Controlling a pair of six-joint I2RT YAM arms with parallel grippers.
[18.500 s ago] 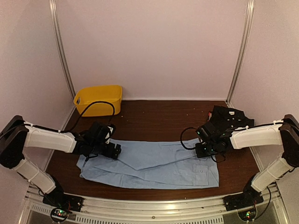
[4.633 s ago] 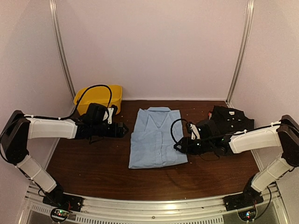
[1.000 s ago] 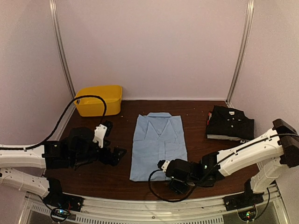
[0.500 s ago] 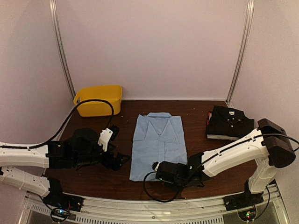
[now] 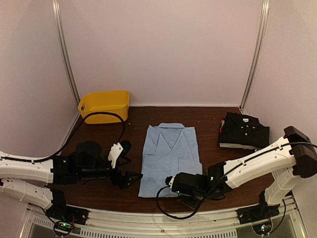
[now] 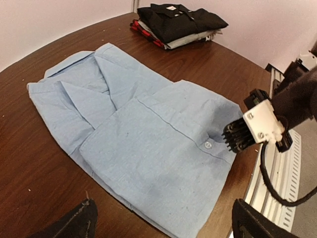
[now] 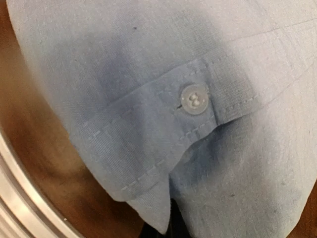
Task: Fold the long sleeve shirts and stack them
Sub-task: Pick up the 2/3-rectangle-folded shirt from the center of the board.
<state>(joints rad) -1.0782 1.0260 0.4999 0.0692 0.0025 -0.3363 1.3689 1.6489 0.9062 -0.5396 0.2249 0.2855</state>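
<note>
Shut tight at the right pincer [image 6: 231,141], apparently with the near right corner hem of the light blue shirt [image 5: 171,153] nipped between the fingers. Spread wide at the left pincer [image 5: 131,162], poised just beside the shirt's near left edge, gripping nothing. Folded into a neat rectangle, collar away, flat on the middle of the surface [image 5: 213,151]. Farther right and back, a black shirt [image 5: 245,130] topping a small folded pile, a pale grey layer [image 6: 192,41] beneath. Looks like the folding step: sides done, lengthwise halving not yet. Next, probably: take a matching hold on the left corner, straighten the near hem, fold it up toward the collar.
</note>
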